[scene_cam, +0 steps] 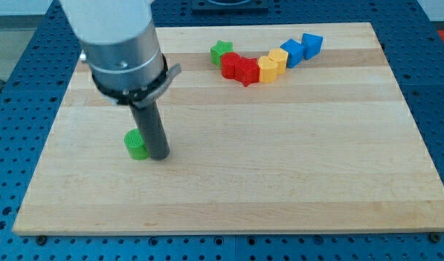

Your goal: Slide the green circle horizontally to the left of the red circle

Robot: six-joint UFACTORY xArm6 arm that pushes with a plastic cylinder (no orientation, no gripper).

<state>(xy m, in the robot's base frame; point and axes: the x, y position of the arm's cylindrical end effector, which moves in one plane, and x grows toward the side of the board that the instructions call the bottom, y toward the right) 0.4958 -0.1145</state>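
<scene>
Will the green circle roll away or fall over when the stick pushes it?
Probably neither. The green circle stands on its flat end and looks squat, so it should slide. My tip touches its right side, so it may veer or spin. The wooden board looks smooth, so sliding should be easy.

On the wooden board (280, 167) we count eight blocks: two green, a circle (136, 145) and a star (220, 51); two red, a circle (230, 64) and a star (247, 72); two yellow (267, 68) (278, 59); two blue (292, 51) (312, 44).
</scene>
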